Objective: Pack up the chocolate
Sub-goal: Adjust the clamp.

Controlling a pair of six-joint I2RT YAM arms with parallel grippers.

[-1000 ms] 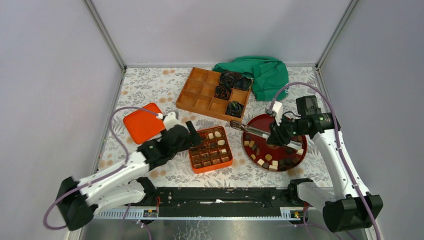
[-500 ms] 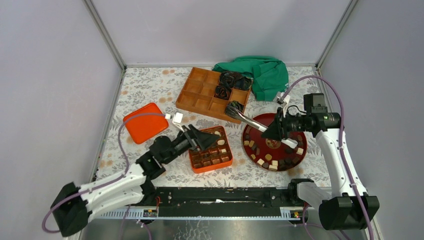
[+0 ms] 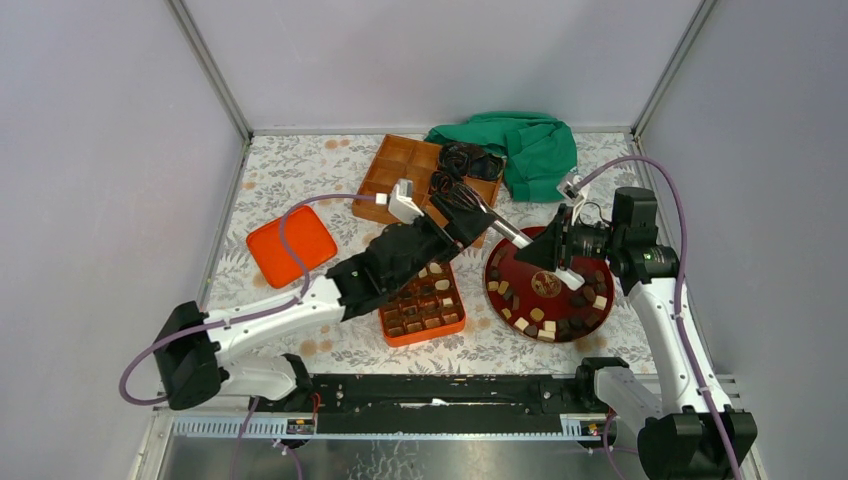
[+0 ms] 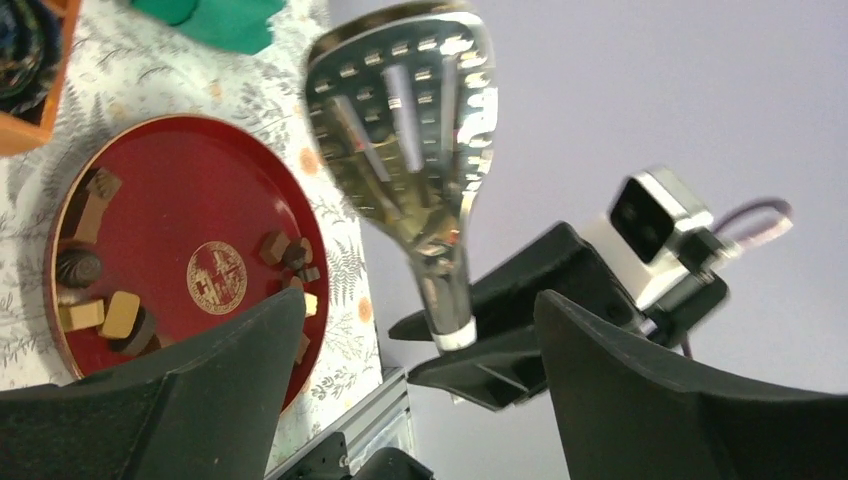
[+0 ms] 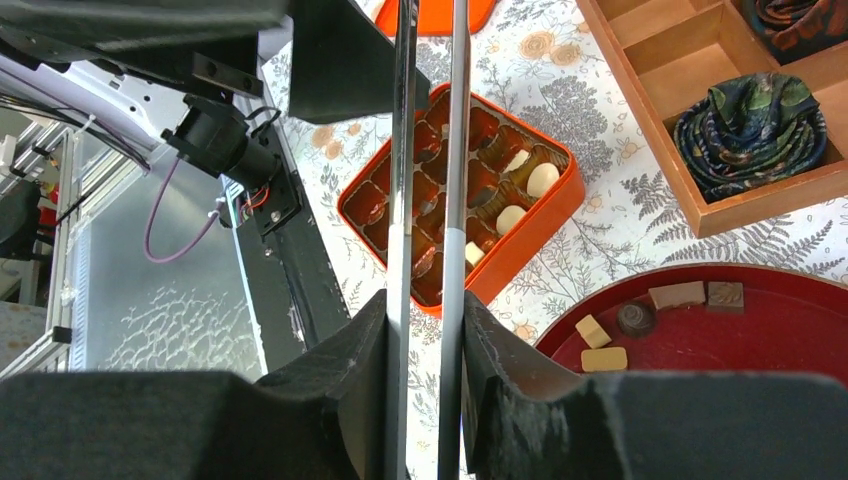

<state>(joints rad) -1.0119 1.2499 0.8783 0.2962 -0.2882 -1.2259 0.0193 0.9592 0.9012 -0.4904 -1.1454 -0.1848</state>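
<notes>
Chocolate pieces (image 3: 545, 325), dark, tan and cream, lie on the round red plate (image 3: 497, 293) and in the orange compartment box (image 3: 388, 318). My right gripper (image 3: 541, 251) is shut on metal tongs (image 3: 497, 226), held in the air and pointing back-left over the plate's edge. In the right wrist view the two tong arms (image 5: 455, 150) run between my fingertips (image 5: 425, 400) above the box (image 5: 520, 240). My left gripper (image 3: 468, 216) is open and raised over the box, at the tongs' head. In the left wrist view the slotted head (image 4: 405, 120) hangs beyond my open fingers (image 4: 420, 400).
A wooden divided tray (image 3: 390, 195) at the back holds black crinkled bundles (image 3: 470, 160). A green cloth (image 3: 535, 150) lies at the back right. The orange lid (image 3: 290, 245) lies on the left. Grey walls enclose the table.
My left arm has risen from beside the orange box and swung right and back to the tongs' head. My right gripper has lifted the tongs and moved a little toward the back of the table.
</notes>
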